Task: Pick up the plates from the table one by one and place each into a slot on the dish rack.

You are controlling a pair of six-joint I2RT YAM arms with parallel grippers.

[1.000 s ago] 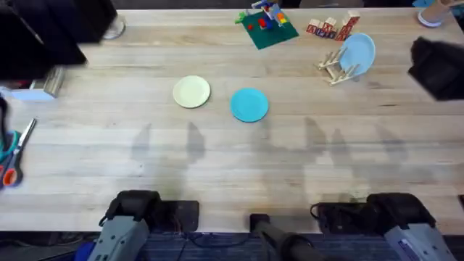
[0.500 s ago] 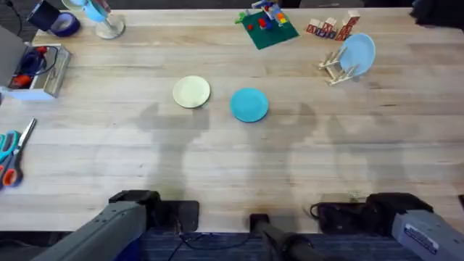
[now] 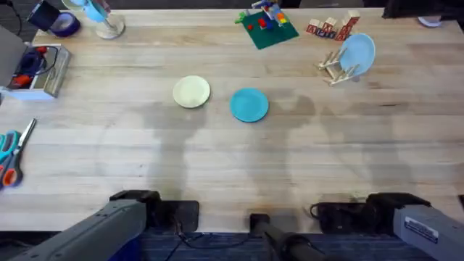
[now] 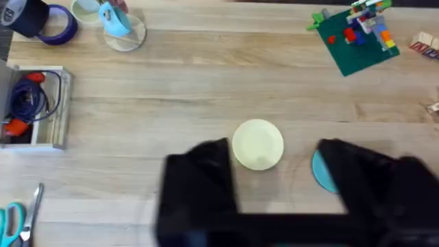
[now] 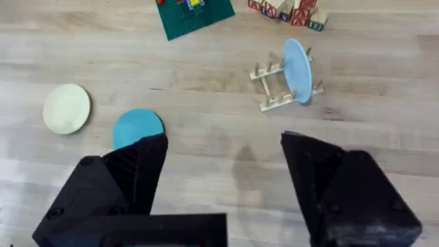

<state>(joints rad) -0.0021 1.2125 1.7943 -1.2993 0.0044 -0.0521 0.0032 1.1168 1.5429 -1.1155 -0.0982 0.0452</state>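
Cream-yellow plate (image 4: 258, 143) seen between the left gripper's (image 4: 274, 180) wide-open, empty black fingers | teal-blue plate (image 5: 137, 128) just beyond the right gripper's (image 5: 223, 168) spread, empty fingers | both smooth round discs flat mid-tabletop (image 3: 217, 159) | pegged wooden dish rack (image 3: 335, 67) upper right holds an upright light blue plate (image 3: 358, 52).
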